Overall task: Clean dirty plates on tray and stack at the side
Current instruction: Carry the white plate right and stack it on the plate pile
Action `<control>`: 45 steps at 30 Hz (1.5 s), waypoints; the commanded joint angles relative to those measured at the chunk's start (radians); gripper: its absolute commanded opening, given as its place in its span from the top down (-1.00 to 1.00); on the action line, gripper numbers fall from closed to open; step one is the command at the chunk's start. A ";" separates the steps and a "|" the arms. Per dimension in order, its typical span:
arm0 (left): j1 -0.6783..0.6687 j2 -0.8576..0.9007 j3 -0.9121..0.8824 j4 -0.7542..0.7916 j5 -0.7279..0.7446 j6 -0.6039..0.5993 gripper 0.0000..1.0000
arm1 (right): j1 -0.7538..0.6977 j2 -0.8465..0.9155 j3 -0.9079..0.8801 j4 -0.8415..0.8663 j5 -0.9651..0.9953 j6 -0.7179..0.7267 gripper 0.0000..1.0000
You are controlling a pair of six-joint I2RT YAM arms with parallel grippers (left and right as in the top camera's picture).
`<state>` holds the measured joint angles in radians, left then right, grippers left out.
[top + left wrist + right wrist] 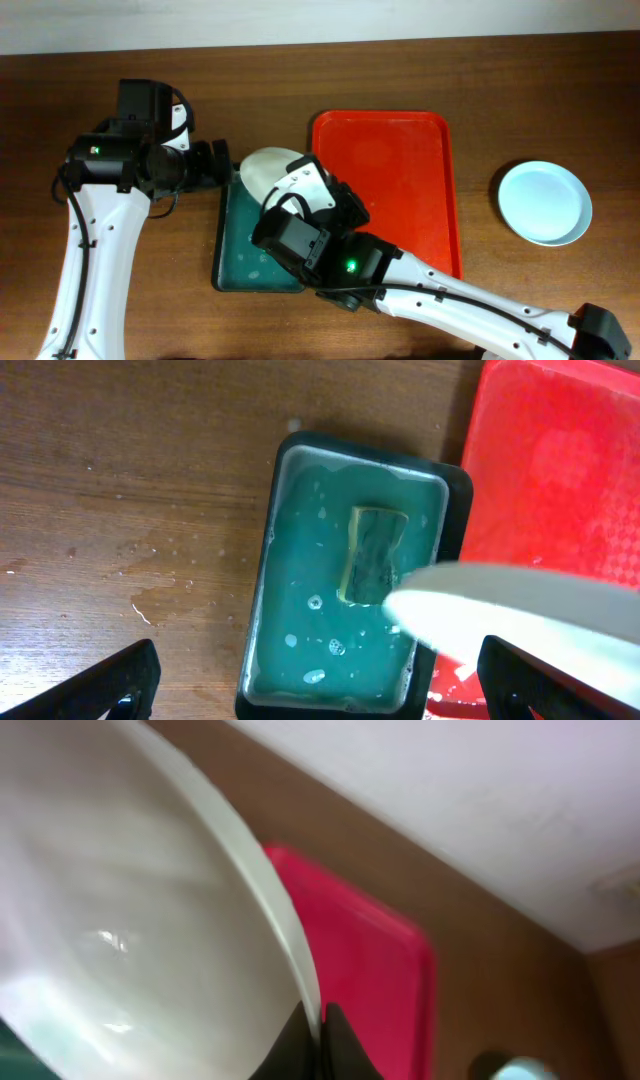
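Note:
My right gripper (318,1042) is shut on the rim of a white plate (130,950) and holds it tilted over the teal basin; the plate also shows in the overhead view (268,170) and in the left wrist view (520,615). My left gripper (320,685) is open and empty above the basin, and in the overhead view it (222,165) sits just left of the held plate. The red tray (410,190) lies bare beside the basin. A pale plate (544,203) rests on the table at the far right.
The dark teal basin (275,560) holds soapy water with a green sponge (372,555) lying in it. It stands against the tray's left edge. Water drops spot the wooden table (130,550) to its left.

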<state>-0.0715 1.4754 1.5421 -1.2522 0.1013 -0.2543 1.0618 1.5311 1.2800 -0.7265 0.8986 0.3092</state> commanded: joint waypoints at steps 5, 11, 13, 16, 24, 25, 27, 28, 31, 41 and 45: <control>0.003 -0.010 0.011 0.002 0.008 0.001 -0.99 | -0.153 -0.018 0.033 -0.077 -0.570 0.297 0.92; 0.003 -0.010 0.011 0.002 0.008 0.001 -0.99 | -0.464 -0.207 0.121 -0.135 -0.775 0.290 0.92; 0.003 -0.010 0.011 0.001 0.008 0.001 -0.99 | -0.608 -0.254 0.127 -0.179 -0.824 0.289 0.92; 0.003 -0.010 0.011 0.002 0.008 0.001 -0.99 | -0.934 -0.283 0.126 -0.290 -0.912 0.244 0.92; 0.003 -0.010 0.011 0.002 0.008 0.001 -0.99 | -1.627 -0.045 0.126 -0.426 -1.049 0.105 0.92; 0.003 -0.010 0.011 0.002 0.008 0.001 -0.99 | -1.678 0.006 0.126 -0.426 -1.048 0.105 0.92; 0.003 -0.010 0.011 0.002 0.008 0.001 -0.99 | -1.744 0.088 0.126 -0.431 -1.048 0.105 0.92; 0.003 -0.010 0.011 0.002 0.008 0.001 -0.99 | -1.777 0.142 0.125 -0.438 -1.049 0.106 0.92; 0.003 -0.010 0.011 0.002 0.008 0.001 -0.99 | -1.822 0.252 0.114 -0.448 -1.034 0.105 0.91; 0.003 -0.010 0.011 0.002 0.008 0.001 -0.99 | -1.832 0.250 0.080 -0.447 -1.053 0.057 0.06; 0.003 -0.010 0.011 0.001 0.008 0.001 -0.99 | -1.788 0.098 0.080 -0.452 -1.170 -0.031 0.02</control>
<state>-0.0715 1.4754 1.5421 -1.2526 0.1017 -0.2543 -0.7601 1.7691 1.3548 -1.1725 -0.1696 0.3508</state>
